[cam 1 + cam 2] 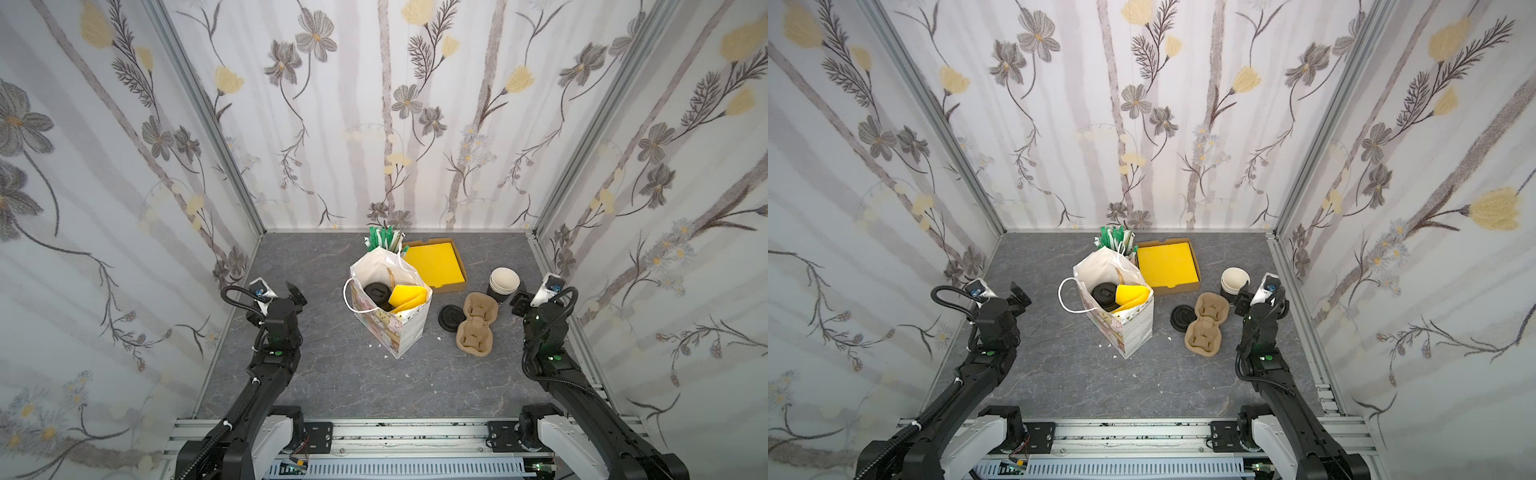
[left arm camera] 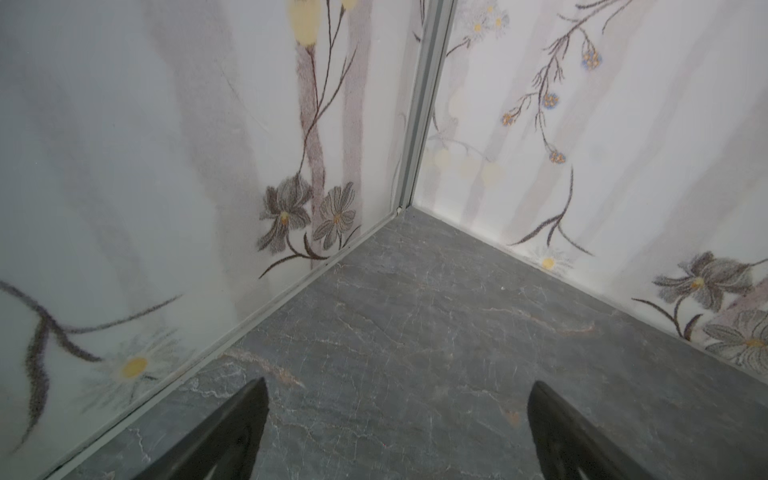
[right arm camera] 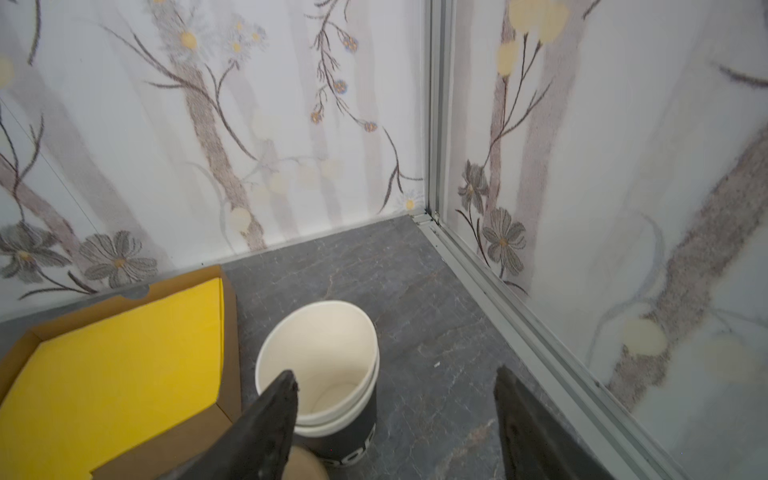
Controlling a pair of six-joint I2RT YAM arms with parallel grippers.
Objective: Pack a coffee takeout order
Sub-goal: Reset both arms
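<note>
The napkin (image 1: 405, 296) is yellow, the cup lid (image 1: 376, 292) black, the carrier (image 1: 478, 322) tan, the tabletop (image 1: 332, 386) veined grey.

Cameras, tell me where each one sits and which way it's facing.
Top views: high over the front rail, looking down toward the back wall; both show the left arm, right arm and paper bag.
Left wrist: on the left arm, facing the table at a wall corner; its jaws wide apart.
Right wrist: on the right arm, facing the cup stack and napkin box; its jaws apart.
Shared: right wrist and top views both show the cup stack and napkin box.
</note>
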